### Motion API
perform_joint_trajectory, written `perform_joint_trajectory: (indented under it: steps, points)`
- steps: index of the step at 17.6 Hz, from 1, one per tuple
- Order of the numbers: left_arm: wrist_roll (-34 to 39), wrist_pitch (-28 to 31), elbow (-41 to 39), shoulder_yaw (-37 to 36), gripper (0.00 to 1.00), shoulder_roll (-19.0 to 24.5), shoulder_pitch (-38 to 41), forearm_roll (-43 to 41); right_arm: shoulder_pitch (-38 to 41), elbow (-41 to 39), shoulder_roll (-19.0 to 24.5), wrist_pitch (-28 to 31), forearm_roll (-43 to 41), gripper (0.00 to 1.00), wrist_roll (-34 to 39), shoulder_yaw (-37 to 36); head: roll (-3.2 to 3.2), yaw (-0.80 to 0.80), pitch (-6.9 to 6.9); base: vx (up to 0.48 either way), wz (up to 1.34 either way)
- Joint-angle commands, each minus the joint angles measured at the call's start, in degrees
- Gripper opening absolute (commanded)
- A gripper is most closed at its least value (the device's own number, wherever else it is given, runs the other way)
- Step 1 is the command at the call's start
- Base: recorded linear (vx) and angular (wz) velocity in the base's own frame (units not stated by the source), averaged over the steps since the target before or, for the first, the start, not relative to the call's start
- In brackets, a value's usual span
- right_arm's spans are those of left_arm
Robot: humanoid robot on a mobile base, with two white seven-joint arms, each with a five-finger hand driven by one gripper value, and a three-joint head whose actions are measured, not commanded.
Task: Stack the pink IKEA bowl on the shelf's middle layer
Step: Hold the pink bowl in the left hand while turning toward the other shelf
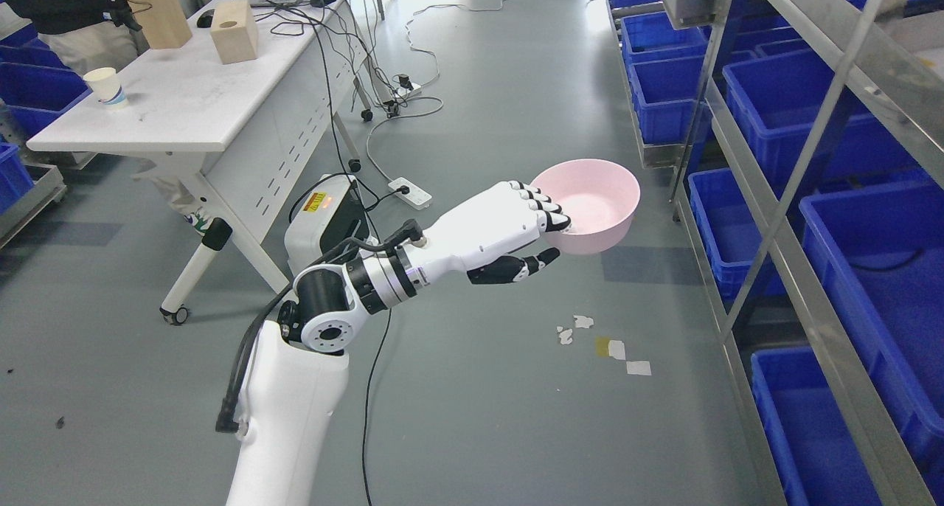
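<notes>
Counter (192, 115) at far left carries a paper cup (103, 87), two wooden blocks (234, 31) and a laptop with trailing cables; a person stands behind it, only partly in view. Cables run down to a power strip (410, 192) on the floor.

Left arm enters from the lower left and extends toward the right. The left hand (542, 229) pinches the near rim of the pink bowl (590, 205): four fingers (544, 203) hook over the rim into the bowl, and the thumb presses from below on the outer wall. The bowl is held in the air above the floor, upright, mouth up, close to the shelf (774, 233) but not yet within it. The right arm is not visible.

Shelf at right is a metal frame whose tiers hold blue bins (870, 270). No other bowl can be seen on it from here.

Risks, as a judgement:
- The grasp takes one edge only, so the bowl's weight hangs outboard of the fingers; a quick wrist move could make it pivot or slip out.
- The slanted upright post stands between bowl and tier; the far rim could strike it on the way in.
- Bins fill the visible tiers, so free room for the bowl is uncertain.

Writing: no brand mark is legible on the bowl. A small orange label on the unit beside the counter is too small to read.
</notes>
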Motion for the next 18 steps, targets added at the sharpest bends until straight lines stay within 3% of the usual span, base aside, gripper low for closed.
perform_joint_trajectory:
  steps: [1, 18]
  points:
    - [0.0, 0.2, -0.1, 0.2, 0.03, 1.0, 0.0, 0.0, 1.2, -1.0, -1.0, 0.0, 0.0, 1.0, 0.0, 0.0, 0.0, 0.0, 0.0, 0.234, 0.3]
    - [-0.2, 0.2, -0.1, 0.8, 0.03, 1.0, -0.1, 0.0, 1.2, -1.0, -1.0, 0.0, 0.0, 1.0, 0.0, 0.0, 0.0, 0.0, 0.0, 0.285, -0.01]
